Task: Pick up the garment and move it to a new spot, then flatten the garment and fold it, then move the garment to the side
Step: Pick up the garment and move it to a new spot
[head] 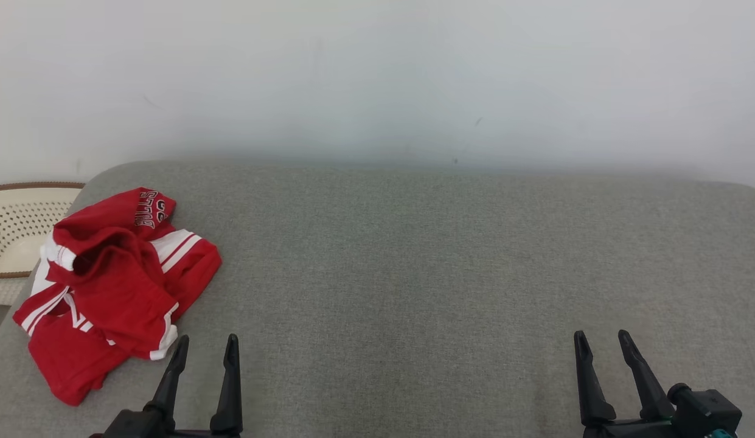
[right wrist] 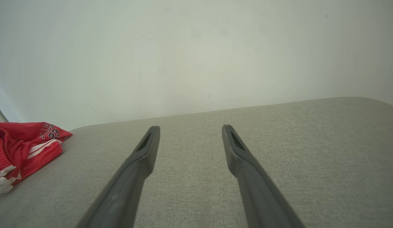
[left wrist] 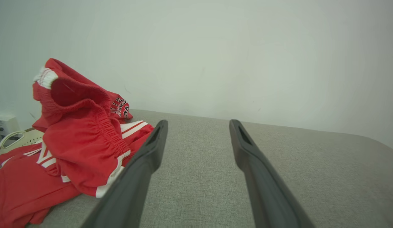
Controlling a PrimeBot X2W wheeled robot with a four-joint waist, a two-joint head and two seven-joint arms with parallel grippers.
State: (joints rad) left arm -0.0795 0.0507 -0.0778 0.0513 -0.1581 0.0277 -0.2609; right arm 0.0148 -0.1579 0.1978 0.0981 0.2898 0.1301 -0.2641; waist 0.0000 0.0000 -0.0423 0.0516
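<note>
The garment is a red pair of shorts with white stripes and black lettering, lying crumpled at the far left of the grey cushioned surface. My left gripper stands open at the lower left, just right of the garment's near edge and not touching it. In the left wrist view the garment bunches up left of my left gripper. Far off at the lower right, my right gripper is open and empty. The right wrist view has the garment at its left edge, well away from my right gripper.
A cream perforated basket with a brown rim sits beyond the surface's left end, behind the garment. A plain pale wall runs along the back. Bare grey fabric stretches across the middle and right of the surface.
</note>
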